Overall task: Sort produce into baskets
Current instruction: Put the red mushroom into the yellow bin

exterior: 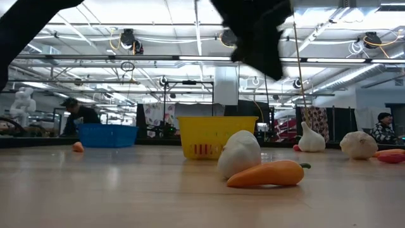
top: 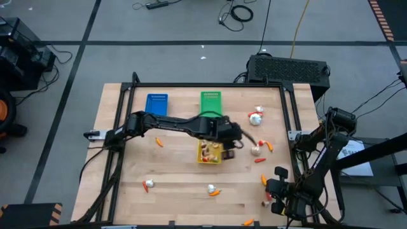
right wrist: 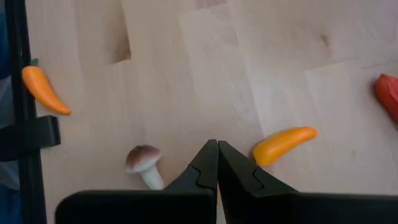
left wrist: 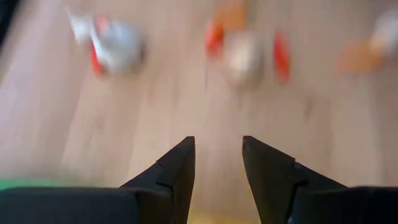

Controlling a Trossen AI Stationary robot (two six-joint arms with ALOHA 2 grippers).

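Yellow basket (top: 210,154) mid-tabletop, several produce pieces already inside. Green basket (top: 211,102) just beyond it toward the far edge, blue basket (top: 157,104) beside the green one on the left-arm side. From table height, yellow basket (exterior: 217,136) centre, blue basket (exterior: 108,135) off to its side.

Loose produce all around the yellow basket: white bulb (top: 255,118) with a red bit on the right-arm side, farther back; second white bulb (top: 255,151) with an orange piece (top: 269,146) just beside the basket on that same side; small orange piece (top: 159,142) on the left-arm side; white bulb (top: 149,184) and another white bulb with orange carrot (top: 212,189) toward the near edge. Low camera: white bulb (exterior: 240,154) touching an orange carrot (exterior: 267,173) up close.

Left tool (top: 236,138) over the yellow basket's right-arm corner, fingers (left wrist: 175,171) apart, nothing between them, raised off the tabletop (top: 178,172). Blurred bulbs and orange-red pieces ahead of it in the wrist camera.

Right tool (right wrist: 217,163) parked near the tabletop's near right corner, well apart from the yellow basket, fingers pressed together, empty. Just beside it: small mushroom (right wrist: 144,163), yellow-orange pepper (right wrist: 283,144), orange carrot (right wrist: 43,90) by the frame rail (right wrist: 18,93), red piece (right wrist: 387,93) at the edge.

People in the room behind, far back.
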